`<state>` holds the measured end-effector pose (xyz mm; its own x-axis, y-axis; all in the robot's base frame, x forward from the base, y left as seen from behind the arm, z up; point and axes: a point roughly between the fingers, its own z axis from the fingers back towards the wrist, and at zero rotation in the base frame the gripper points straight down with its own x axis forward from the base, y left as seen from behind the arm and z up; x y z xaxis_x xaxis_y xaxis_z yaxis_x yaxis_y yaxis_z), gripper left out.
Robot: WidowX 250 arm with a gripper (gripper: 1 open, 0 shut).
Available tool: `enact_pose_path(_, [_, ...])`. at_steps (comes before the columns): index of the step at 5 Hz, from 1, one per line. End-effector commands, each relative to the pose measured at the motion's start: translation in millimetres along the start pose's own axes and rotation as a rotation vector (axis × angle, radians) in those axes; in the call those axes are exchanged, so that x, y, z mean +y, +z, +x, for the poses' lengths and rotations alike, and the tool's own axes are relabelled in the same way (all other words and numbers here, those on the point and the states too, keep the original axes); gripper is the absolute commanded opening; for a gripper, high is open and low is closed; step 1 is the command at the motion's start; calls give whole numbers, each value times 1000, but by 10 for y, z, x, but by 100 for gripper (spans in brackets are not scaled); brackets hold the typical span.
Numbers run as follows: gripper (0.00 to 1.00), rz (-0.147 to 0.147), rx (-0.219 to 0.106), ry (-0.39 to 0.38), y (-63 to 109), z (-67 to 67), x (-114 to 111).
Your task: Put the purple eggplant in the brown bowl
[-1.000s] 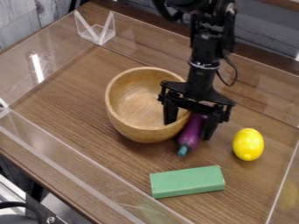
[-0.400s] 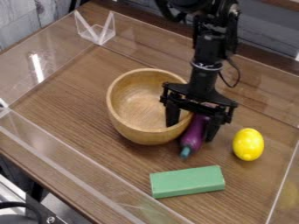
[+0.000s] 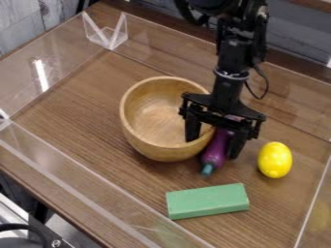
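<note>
The purple eggplant [image 3: 214,153] lies on the wooden table just right of the brown bowl [image 3: 158,118], its teal stem tip pointing toward the front. My gripper [image 3: 218,139] hangs straight down over the eggplant, its black fingers [image 3: 239,141] on either side of the eggplant's upper part. The jaws look partly closed around it, but contact is unclear. The bowl is upright and holds nothing that I can see.
A yellow lemon [image 3: 274,160] sits right of the eggplant. A green rectangular block [image 3: 207,201] lies in front. Clear acrylic walls [image 3: 39,73] ring the table, with a clear stand [image 3: 106,29] at the back left.
The gripper has shifted slightly right and down around the eggplant. The bowl has slid a little to the right. The eggplant stays on the table.
</note>
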<state>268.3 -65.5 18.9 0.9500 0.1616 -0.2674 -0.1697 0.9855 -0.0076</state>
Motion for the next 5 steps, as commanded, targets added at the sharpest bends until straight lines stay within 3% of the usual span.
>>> enact_pose_path(1, [100,11,52,-28,-138,-97,-129])
enact_pose_path(5, [100,26,66,-18,-145,-109,-147])
